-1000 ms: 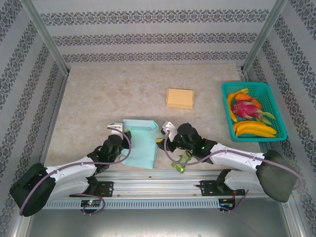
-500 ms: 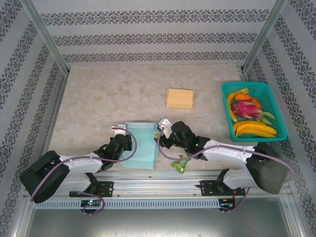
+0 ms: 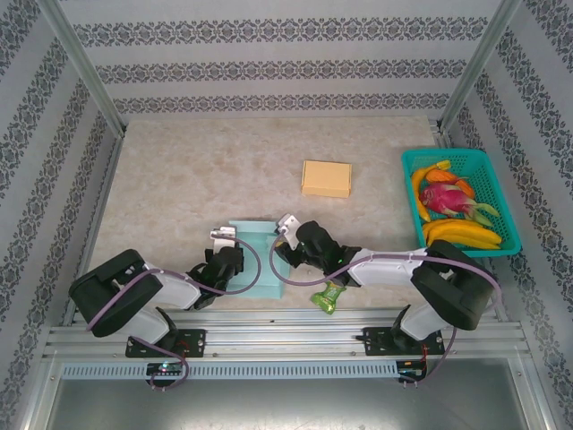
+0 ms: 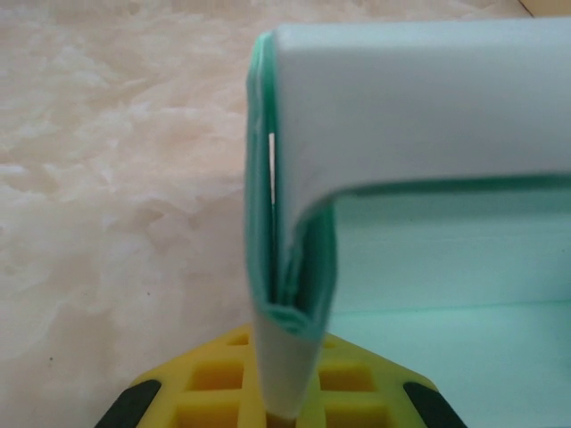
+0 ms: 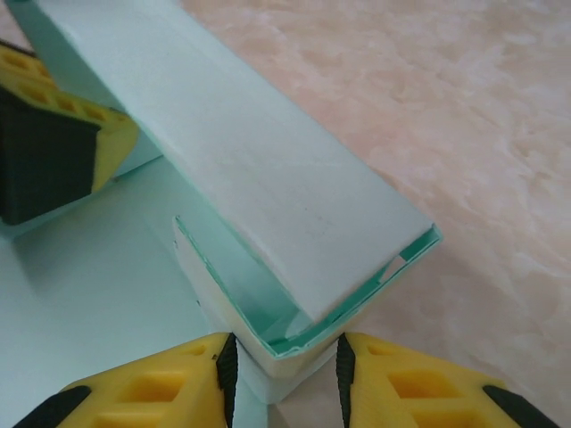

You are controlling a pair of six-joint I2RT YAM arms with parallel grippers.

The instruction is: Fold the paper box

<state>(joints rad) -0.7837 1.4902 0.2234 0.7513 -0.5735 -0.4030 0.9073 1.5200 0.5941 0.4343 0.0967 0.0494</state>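
Observation:
The paper box (image 3: 257, 253) is pale teal, half folded, and lies near the table's front edge between the two arms. My left gripper (image 3: 231, 257) is shut on the box's left wall; in the left wrist view that doubled wall (image 4: 290, 267) stands upright, pinched in the left gripper (image 4: 285, 412). My right gripper (image 3: 286, 244) is part open around the box's right back corner. In the right wrist view the folded corner (image 5: 294, 352) sits between the right gripper (image 5: 284, 379) pads, not yet gripped, and a flap (image 5: 259, 169) leans over the box floor. A left finger (image 5: 53, 152) shows at far left.
A tan folded box (image 3: 326, 178) lies further back at centre. A teal basket (image 3: 452, 154) of bananas and a dragon fruit stands at the right edge. A green wrapper (image 3: 329, 297) lies by the right arm near the front rail. Patterned walls enclose the table.
Both grippers have moved down at the box, which now looks narrower and more upright. The right jaws have narrowed around the box's corner.

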